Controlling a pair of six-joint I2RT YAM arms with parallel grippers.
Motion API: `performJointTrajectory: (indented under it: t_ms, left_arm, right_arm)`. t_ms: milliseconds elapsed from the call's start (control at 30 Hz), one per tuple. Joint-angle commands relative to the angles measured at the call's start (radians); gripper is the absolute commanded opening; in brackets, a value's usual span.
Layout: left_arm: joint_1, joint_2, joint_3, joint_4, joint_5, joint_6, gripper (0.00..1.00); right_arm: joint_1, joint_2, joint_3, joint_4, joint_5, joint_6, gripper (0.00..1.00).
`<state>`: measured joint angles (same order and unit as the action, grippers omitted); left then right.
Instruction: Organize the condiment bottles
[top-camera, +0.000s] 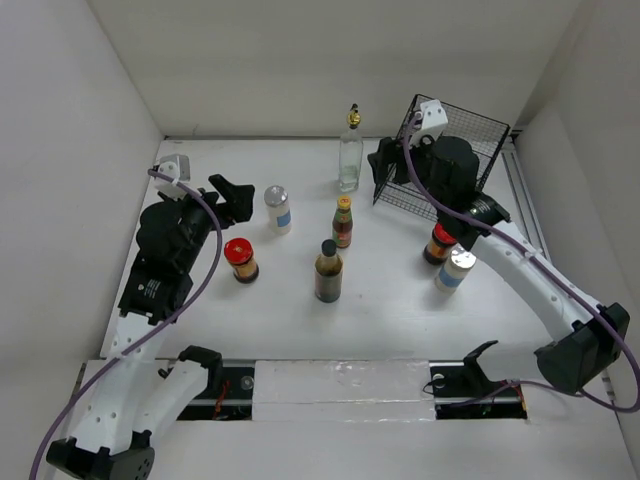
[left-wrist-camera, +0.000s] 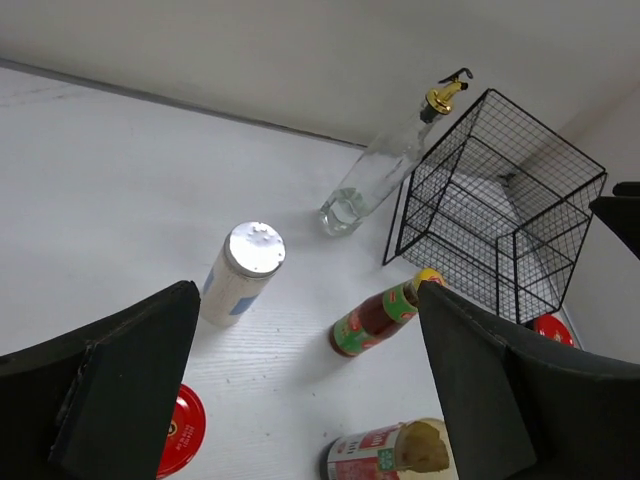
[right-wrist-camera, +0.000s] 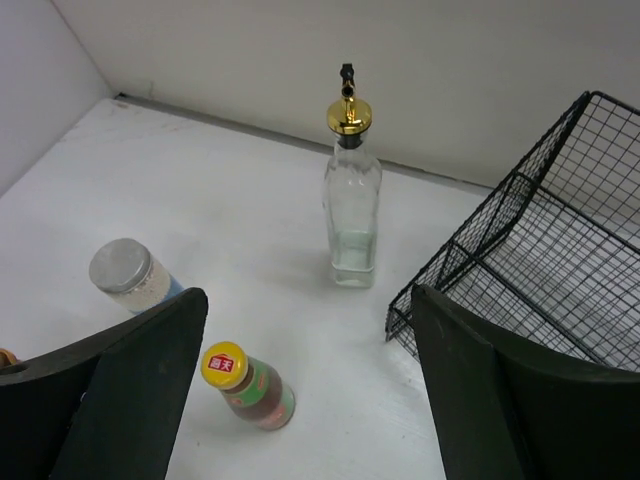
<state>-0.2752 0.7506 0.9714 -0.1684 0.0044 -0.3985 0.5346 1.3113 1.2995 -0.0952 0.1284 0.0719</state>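
1. The white tabletop (top-camera: 300, 330) is walled at 9, 12 and 3 o'clock. A wide bare band runs along its 6 o'clock edge.
2. The black wire basket (top-camera: 455, 140) sits tipped in the 1 o'clock corner, close to the right wall.
3. The left tool (top-camera: 238, 196) hovers at 9 o'clock, jaws spread, grasping nothing. The right tool (right-wrist-camera: 310, 295) hangs just beside the basket, likewise released.
4. The tall clear bottle (top-camera: 350, 160) stands at 12 o'clock, near the back wall.
5. The dark bottle (top-camera: 328, 272) stands upright at centre.
6. The left shaker (top-camera: 277, 209) is at 10 o'clock, just beside the left tool. The right shaker (top-camera: 455, 270) is at 3 o'clock.
7. The left jar (top-camera: 240, 260) is at 9 o'clock. The right jar (top-camera: 438, 243) is partly under the right arm.
8. The yellow-capped bottle (top-camera: 343, 222) stands just 12 o'clock of the dark bottle.
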Motion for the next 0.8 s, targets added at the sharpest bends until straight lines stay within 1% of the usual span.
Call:
performJointTrajectory:
  t_ms: [0,33,67,100,133,167,200,267,300,333,367,400,467,500,533,600,667,733,767]
  left_arm:
    - [-0.004,0.012,0.024,0.070,0.062,0.016,0.87]
    - [-0.004,0.012,0.024,0.070,0.062,0.016,0.87]
    - [-0.004,0.021,0.015,0.070,0.077,0.016,0.87]
    - [-0.004,0.021,0.015,0.081,0.077,0.016,0.84]
    - [-0.004,0.021,0.004,0.081,0.077,0.016,0.82]
    - [-0.004,0.021,-0.009,0.092,0.077,0.016,0.79]
    - [-0.004,0.021,-0.010,0.092,0.077,0.016,0.76]
    - [-0.004,0.021,-0.033,0.101,0.065,0.016,0.62]
    - [-0.004,0.012,-0.033,0.110,0.065,0.016,0.54]
    - [-0.004,0.012,-0.043,0.110,0.065,0.016,0.45]
    - [-0.004,0.012,-0.043,0.122,0.065,0.016,0.34]
    - [-0.004,0.012,-0.052,0.122,0.065,0.016,0.23]
    - [-0.004,0.012,-0.053,0.122,0.065,0.016,0.23]
    - [-0.004,0.021,-0.053,0.122,0.056,0.016,0.26]
    - [-0.004,0.021,-0.053,0.112,0.046,0.016,0.34]
    - [-0.004,0.032,-0.053,0.112,0.046,0.016,0.40]
    - [-0.004,0.032,-0.053,0.112,0.037,0.016,0.43]
    - [-0.004,0.032,-0.053,0.112,0.037,0.016,0.43]
    - [-0.004,0.032,-0.053,0.112,0.037,0.026,0.45]
  right_arm:
    - [-0.015,-0.011,0.003,0.089,-0.045,-0.003,0.87]
    - [-0.015,0.015,0.003,0.098,-0.046,-0.003,0.83]
    - [-0.015,0.029,0.015,0.098,-0.058,-0.014,0.75]
    - [-0.015,0.043,0.032,0.098,-0.070,-0.014,0.65]
    - [-0.015,0.071,0.041,0.098,-0.070,-0.026,0.28]
    - [-0.015,0.084,0.050,0.098,-0.070,-0.026,0.08]
    - [-0.015,0.098,0.060,0.098,-0.070,-0.038,0.00]
    - [-0.024,0.143,0.098,0.117,-0.070,-0.047,0.00]
    - [-0.024,0.161,0.098,0.117,-0.070,-0.056,0.07]
    - [-0.024,0.178,0.118,0.117,-0.070,-0.057,0.22]
    - [-0.024,0.216,0.118,0.136,-0.070,-0.070,0.51]
    - [-0.033,0.238,0.138,0.147,-0.084,-0.081,0.63]
    - [-0.044,0.282,0.182,0.161,-0.125,-0.081,0.79]
    - [-0.057,0.330,0.196,0.170,-0.140,-0.081,0.82]
    - [-0.074,0.356,0.211,0.181,-0.177,-0.081,0.84]
    - [-0.090,0.434,0.275,0.190,-0.205,-0.072,0.84]
    - [-0.102,0.477,0.309,0.204,-0.205,-0.072,0.84]
    - [-0.114,0.535,0.359,0.216,-0.216,-0.072,0.84]
    - [-0.126,0.552,0.374,0.232,-0.226,-0.072,0.84]
